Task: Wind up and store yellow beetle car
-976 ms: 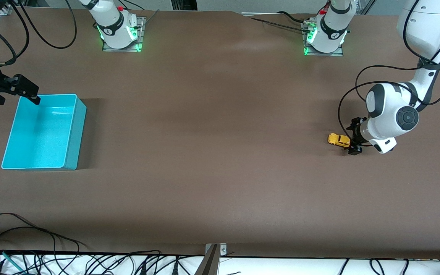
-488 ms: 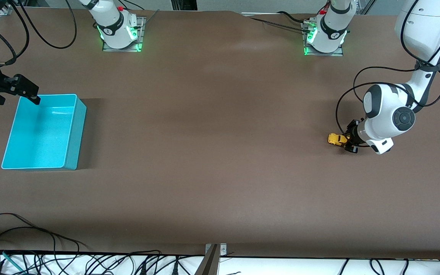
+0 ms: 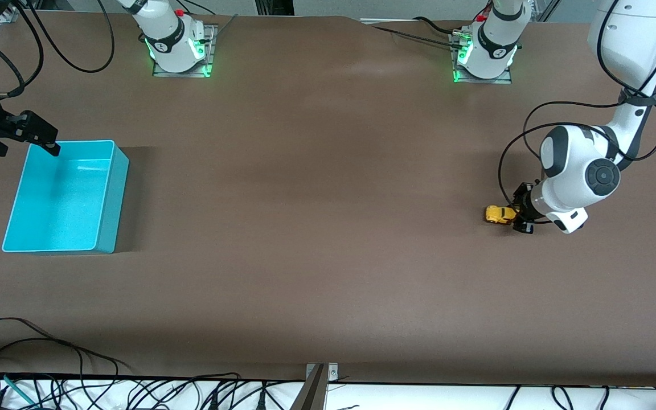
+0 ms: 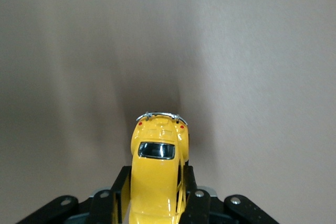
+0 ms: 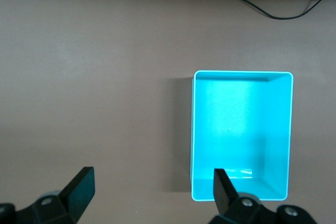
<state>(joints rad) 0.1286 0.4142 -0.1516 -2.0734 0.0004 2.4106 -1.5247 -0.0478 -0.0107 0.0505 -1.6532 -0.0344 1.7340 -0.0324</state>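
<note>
The yellow beetle car (image 4: 157, 177) is cut off between the left hand's (image 4: 156, 195) fingers.

No words, labels, brands or numbers can be read in any view. The car (image 4: 157, 171), the bin (image 3: 66, 196) and the worktop (image 3: 328, 228) carry no lettering. Small dark marks sit on the arm bases (image 3: 171, 42) near the green lights, too small to make out.

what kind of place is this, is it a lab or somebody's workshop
Most likely a robotics lab: two arms bolted to a brown table, loose cables along its edge, and only test props, a yellow beetle car in the left pincer and a turquoise bin.
</note>
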